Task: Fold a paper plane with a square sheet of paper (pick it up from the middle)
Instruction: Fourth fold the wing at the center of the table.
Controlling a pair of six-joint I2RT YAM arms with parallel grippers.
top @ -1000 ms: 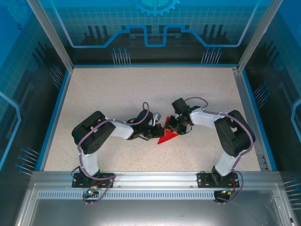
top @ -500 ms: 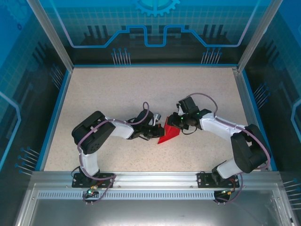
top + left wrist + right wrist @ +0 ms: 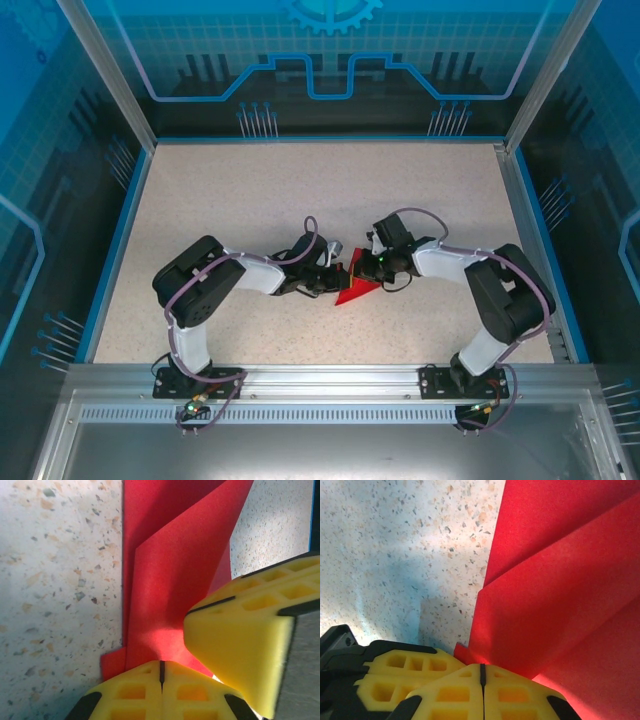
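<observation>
Top camera looks down on the table (image 3: 200, 200); both wrist cameras sit close over the red paper (image 3: 175, 570).

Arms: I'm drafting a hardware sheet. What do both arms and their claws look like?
The left arm and right arm have white links between bulky black joint housings, each trailed by a looping purple cable. The left claw and right claw carry yellow fingers with rectangular cutouts and black edging.
</observation>
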